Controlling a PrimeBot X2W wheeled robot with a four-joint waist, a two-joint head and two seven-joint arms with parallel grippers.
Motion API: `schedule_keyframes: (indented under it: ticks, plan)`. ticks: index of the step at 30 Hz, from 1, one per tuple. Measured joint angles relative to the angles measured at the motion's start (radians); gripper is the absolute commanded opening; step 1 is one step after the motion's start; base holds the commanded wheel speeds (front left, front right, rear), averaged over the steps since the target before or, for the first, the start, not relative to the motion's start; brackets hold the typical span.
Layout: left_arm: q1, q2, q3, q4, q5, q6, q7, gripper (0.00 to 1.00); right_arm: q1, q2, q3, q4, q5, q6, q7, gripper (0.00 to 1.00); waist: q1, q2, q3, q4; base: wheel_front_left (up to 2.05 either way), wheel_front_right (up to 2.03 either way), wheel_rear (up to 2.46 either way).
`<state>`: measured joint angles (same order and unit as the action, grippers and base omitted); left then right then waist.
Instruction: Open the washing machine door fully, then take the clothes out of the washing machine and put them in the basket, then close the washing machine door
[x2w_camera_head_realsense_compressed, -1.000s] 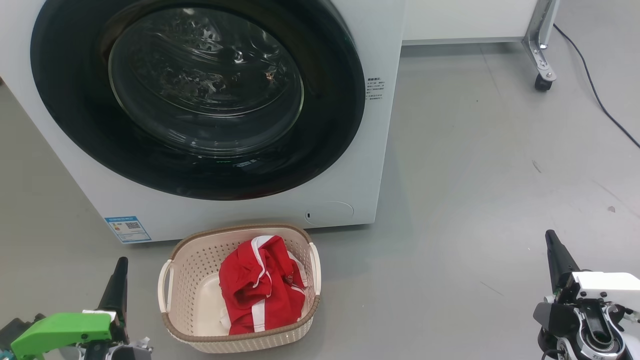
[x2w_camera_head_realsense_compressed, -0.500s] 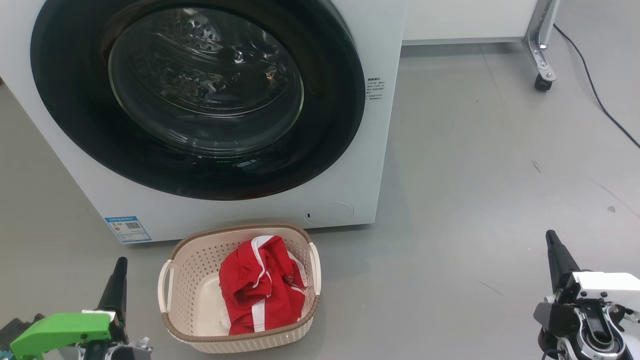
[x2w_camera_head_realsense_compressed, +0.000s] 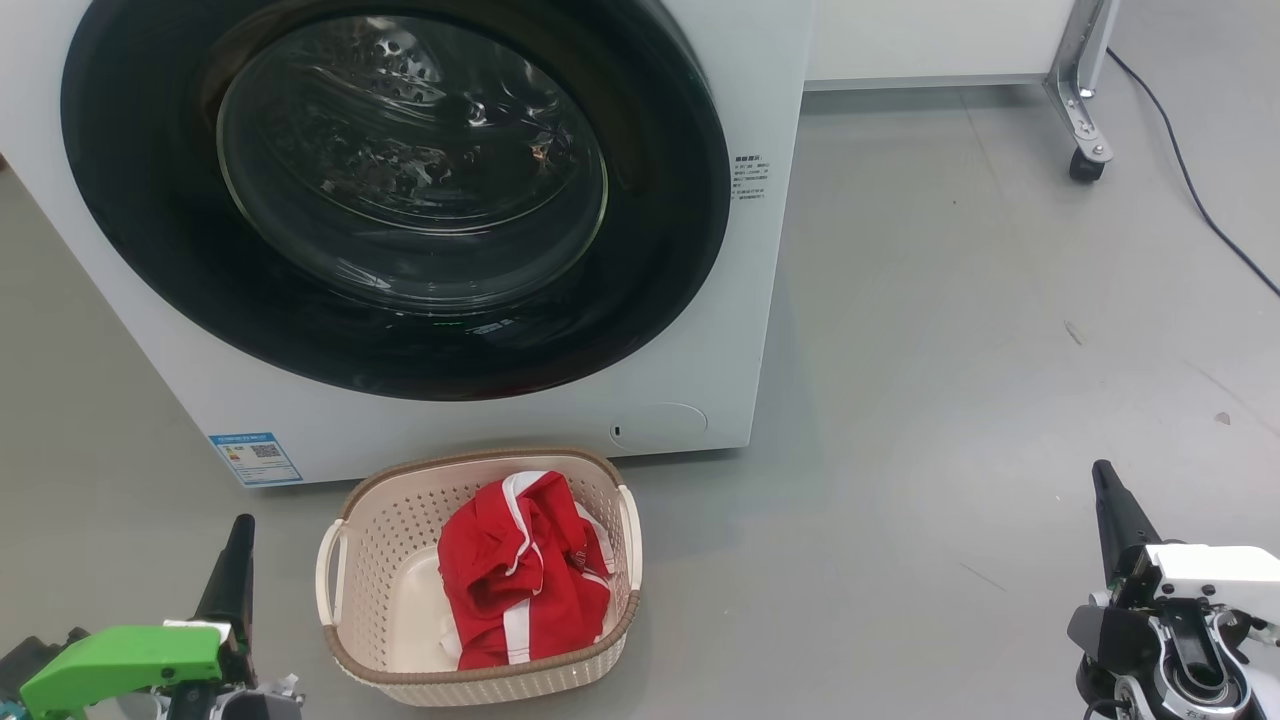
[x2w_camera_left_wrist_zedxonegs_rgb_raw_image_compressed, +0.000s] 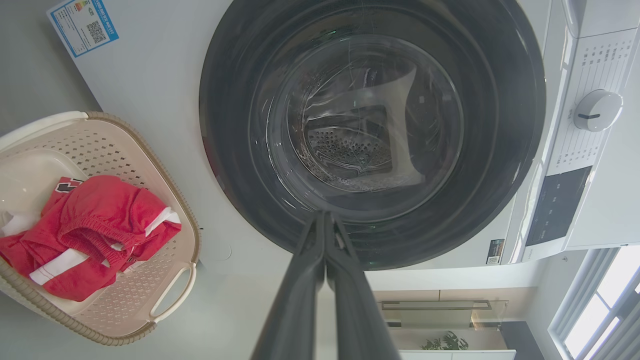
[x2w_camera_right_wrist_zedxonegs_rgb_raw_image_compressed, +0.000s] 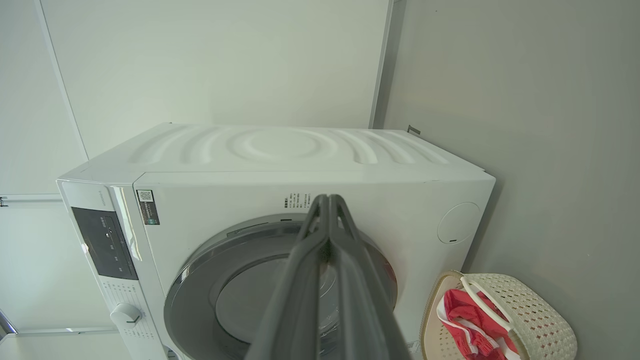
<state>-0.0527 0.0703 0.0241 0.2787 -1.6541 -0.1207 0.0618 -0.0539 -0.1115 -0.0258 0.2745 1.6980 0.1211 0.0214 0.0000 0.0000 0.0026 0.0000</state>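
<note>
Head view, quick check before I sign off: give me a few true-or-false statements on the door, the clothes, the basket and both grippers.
1. The washing machine door is shut on the washing machine. True.
2. The red clothes lie inside the cream basket. True.
3. The basket stands on top of the machine. False: it stands on the floor in front of the machine, below the door.
4. The left gripper and the right gripper are both shut. True.
5. The right gripper holds a red garment. False: it holds nothing.

The washing machine (x2w_camera_head_realsense_compressed: 730, 330) bears a blue label (x2w_camera_head_realsense_compressed: 255, 457), its print unreadable.
</note>
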Motion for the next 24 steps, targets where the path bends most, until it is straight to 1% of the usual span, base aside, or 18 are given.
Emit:
schedule_keyframes:
  ticks: [24]
  plan:
    - [0.000,0.000,0.002,0.000,0.000,0.000,0.000,0.00,0.000,0.002,-0.003,0.002,0.000,0.000,0.001,0.00,0.0000,0.0000,0.000,0.000,0.00,0.00,0.00]
